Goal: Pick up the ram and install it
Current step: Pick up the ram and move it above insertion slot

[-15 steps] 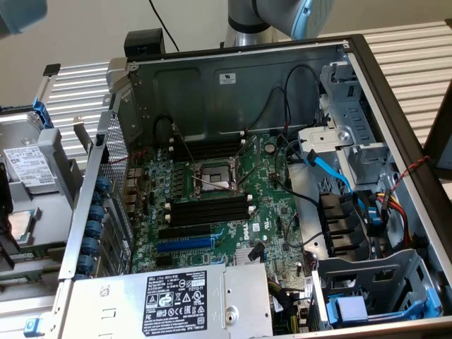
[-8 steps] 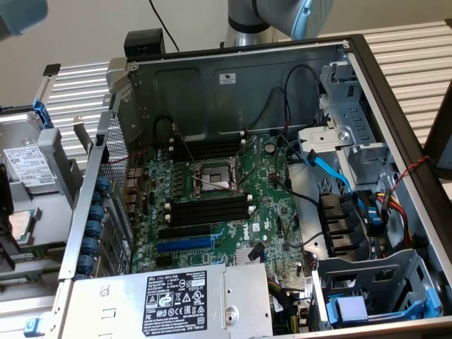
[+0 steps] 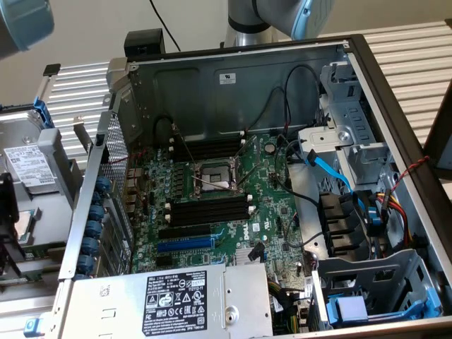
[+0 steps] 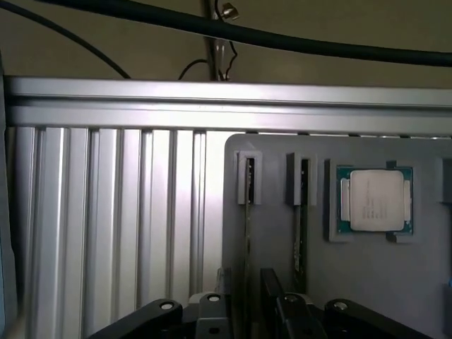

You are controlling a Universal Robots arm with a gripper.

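While the gripper (image 4: 246,311) hangs over a grey tray (image 4: 353,282), its tips are open on either side of a ram stick; the ram (image 4: 248,233) stands edge-on in a tray slot beside a chip (image 4: 374,200).

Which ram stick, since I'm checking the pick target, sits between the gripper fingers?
The ram farther from the processor; the gripper straddles it, not its neighbour.

Green motherboard (image 3: 233,205), blue cable (image 3: 328,169), grey tray (image 4: 367,282).
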